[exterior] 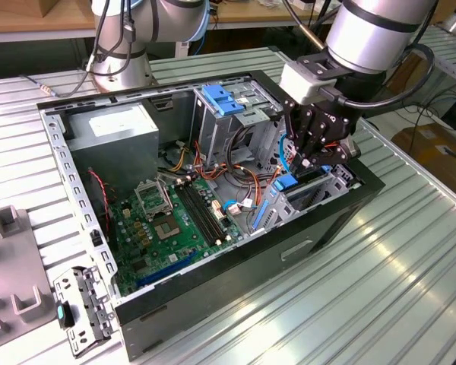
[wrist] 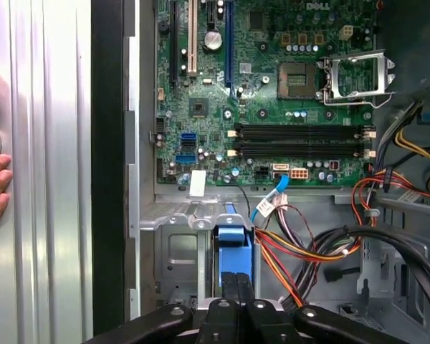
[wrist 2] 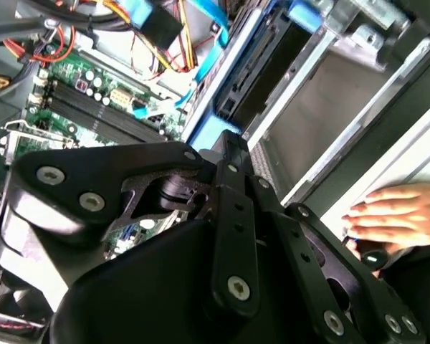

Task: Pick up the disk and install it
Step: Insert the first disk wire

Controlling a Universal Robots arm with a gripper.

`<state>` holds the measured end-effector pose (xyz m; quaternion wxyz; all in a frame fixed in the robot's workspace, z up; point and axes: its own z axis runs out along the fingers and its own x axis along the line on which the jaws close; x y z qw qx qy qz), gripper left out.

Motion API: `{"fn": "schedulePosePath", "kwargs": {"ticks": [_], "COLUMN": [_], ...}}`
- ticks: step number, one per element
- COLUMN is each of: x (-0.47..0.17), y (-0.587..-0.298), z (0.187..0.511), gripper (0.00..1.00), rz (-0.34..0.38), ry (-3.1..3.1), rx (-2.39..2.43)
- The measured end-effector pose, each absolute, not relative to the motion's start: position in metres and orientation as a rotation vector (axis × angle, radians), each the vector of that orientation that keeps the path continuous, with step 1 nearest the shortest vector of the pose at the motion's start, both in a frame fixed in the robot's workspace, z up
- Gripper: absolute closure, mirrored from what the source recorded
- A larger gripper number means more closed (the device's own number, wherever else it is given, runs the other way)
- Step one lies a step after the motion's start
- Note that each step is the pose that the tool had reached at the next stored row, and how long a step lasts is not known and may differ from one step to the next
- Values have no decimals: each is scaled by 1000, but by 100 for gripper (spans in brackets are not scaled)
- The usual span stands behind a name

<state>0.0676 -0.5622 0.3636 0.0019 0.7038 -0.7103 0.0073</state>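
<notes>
Touching the flat, blue-railed disk [wrist: 235, 247], matte black fingers [wrist: 228, 288] sit pinched together.

Silver arm [exterior: 374, 29], black cable [exterior: 422, 72]; black linkage tool [exterior: 311, 161], silver screws [wrist 2: 238, 288].

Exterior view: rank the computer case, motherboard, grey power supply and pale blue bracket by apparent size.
1. computer case
2. motherboard
3. grey power supply, which sits farther back, so its gap to the motherboard is unsure
4. pale blue bracket
</notes>
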Motion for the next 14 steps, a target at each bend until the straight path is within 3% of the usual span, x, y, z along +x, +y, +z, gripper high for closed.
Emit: {"fn": "schedulePosePath", "kwargs": {"ticks": [9,14], "x": [74,74], "y": [-562,-562], "z": [365,390], "gripper": [89,89], "rz": [33,33], "ry": [-2092,-2075], "rx": [2333,2349]}}
